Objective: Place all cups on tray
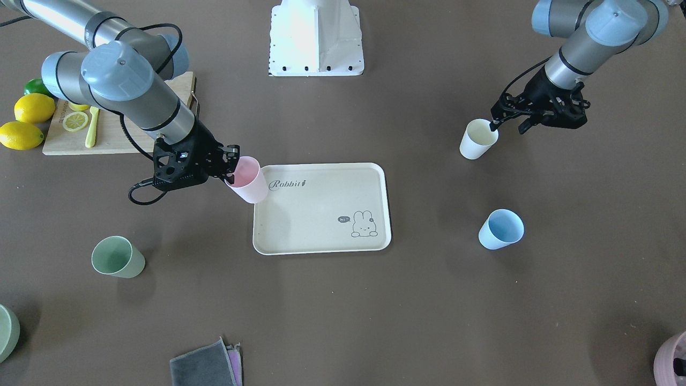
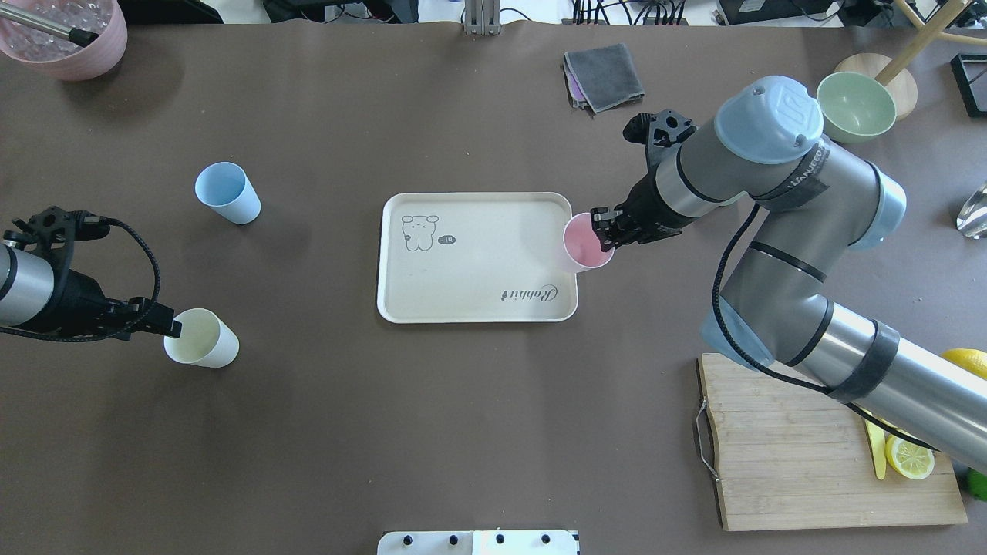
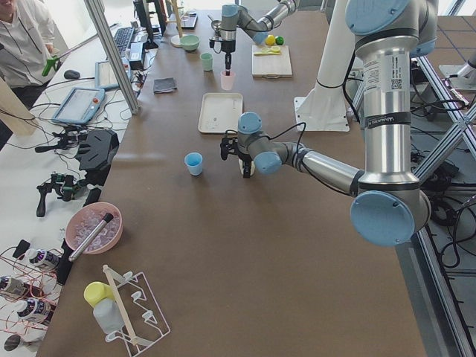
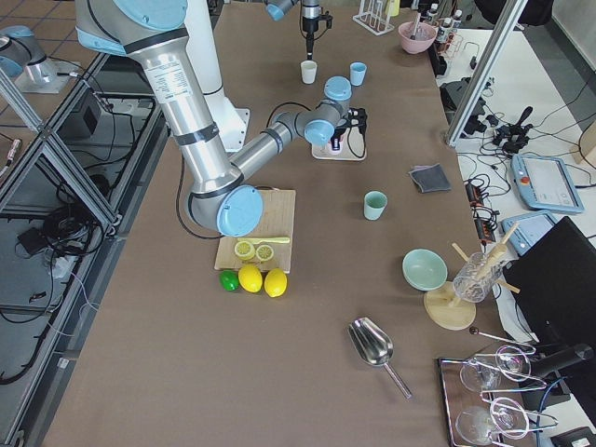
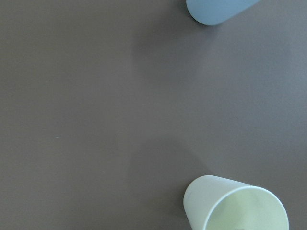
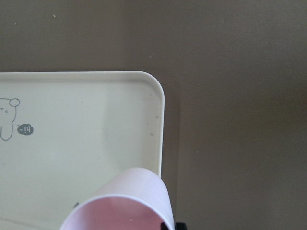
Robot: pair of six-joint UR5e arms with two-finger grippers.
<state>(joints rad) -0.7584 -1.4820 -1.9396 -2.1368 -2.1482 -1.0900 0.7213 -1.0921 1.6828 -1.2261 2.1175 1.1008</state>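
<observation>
My right gripper (image 1: 231, 170) is shut on the rim of the pink cup (image 1: 247, 179) and holds it tilted above the tray's (image 1: 321, 214) corner by the "Rabbit" lettering. The right wrist view shows the pink cup (image 6: 120, 208) over the tray's edge (image 6: 160, 120). My left gripper (image 1: 507, 127) is open at the cream-white cup (image 1: 478, 139), with one finger at the rim and one outside it. That cup stands on the table. The blue cup (image 1: 501, 229) and the green cup (image 1: 117, 257) stand on the table off the tray. No cup stands on the tray.
A wooden cutting board (image 1: 112, 134) with lemon slices and whole lemons (image 1: 32, 107) lies by the right arm. A green bowl (image 2: 856, 106), a mauve bowl (image 2: 69, 38) and a grey cloth (image 2: 605, 73) sit along the far edge.
</observation>
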